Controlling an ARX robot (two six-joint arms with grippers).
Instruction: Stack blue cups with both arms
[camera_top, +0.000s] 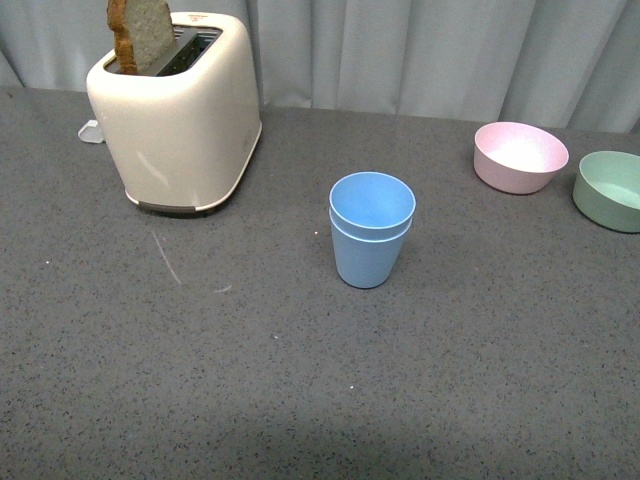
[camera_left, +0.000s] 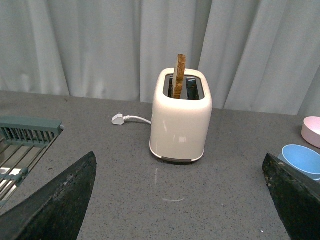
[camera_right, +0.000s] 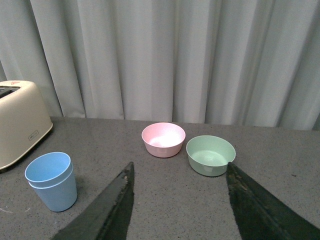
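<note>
One light-blue tapered plastic cup (camera_top: 372, 203) sat nested in its twin (camera_top: 368, 259) on the grey speckled tabletop (camera_top: 300, 380), apparently seated fully, both grippers' fingers (camera_right: 107, 210) spread apart, empty.

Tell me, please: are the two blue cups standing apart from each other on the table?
No. In the front view the blue cups are nested, one inside the other, as a single upright stack on the grey table.

cups (camera_top: 371, 232) nested, ctr | toaster (camera_top: 178, 108) behind-L | bowls (camera_top: 520, 157) behind-R
</note>
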